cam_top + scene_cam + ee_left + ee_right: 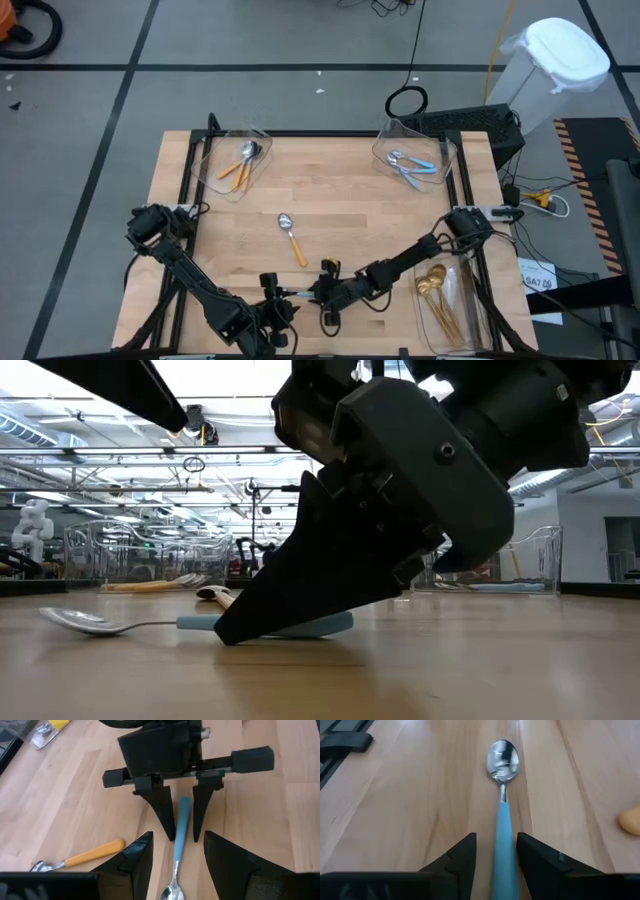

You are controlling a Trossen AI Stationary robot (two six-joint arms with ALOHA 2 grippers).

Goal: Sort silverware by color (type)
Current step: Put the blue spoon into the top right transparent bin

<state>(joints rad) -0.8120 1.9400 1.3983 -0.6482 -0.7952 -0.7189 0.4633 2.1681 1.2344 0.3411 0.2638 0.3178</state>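
Low over table, right gripper [183, 836] straddling blue-handled spoon [180, 832]

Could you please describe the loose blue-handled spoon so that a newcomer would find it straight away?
Start at the wooden table and go to its near edge, where both arms meet. The blue-handled spoon lies flat there, its handle between the right tool's open fingers. The only other loose spoon has an orange handle.

a blue-handled spoon [180, 832] lies flat on the wooden table [75, 800]. the right gripper [183, 835] straddles its handle, one dark finger on each side (jaws apart, not pinching). the left gripper [175, 851] faces it, open well above the bowl end. an orange-handled spoon [80, 857] lies beside.
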